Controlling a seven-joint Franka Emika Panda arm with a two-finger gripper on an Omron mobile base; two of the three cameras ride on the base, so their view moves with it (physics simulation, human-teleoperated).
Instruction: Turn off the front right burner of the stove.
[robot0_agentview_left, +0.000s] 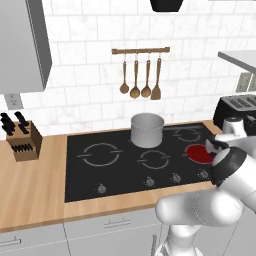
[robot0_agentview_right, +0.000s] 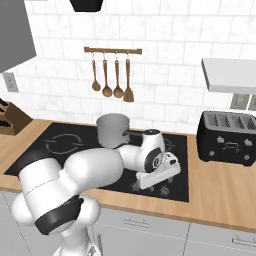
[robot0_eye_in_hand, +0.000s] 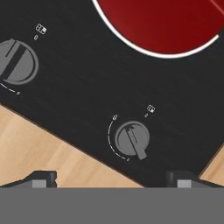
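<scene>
While the burner (robot0_eye_in_hand: 162, 24) glows, the claw (robot0_eye_in_hand: 111, 178) hovers spread above a knob (robot0_eye_in_hand: 131, 139).

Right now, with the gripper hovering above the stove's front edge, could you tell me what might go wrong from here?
1. Two knobs sit in the hand view; descending off-centre could catch the left knob instead of the knob nearer the red burner.
2. The burner is glowing close by, so a drifting gripper could pass over a lit zone.
3. The fingers stand wide apart; closing early may miss the knob's ridge.
</scene>
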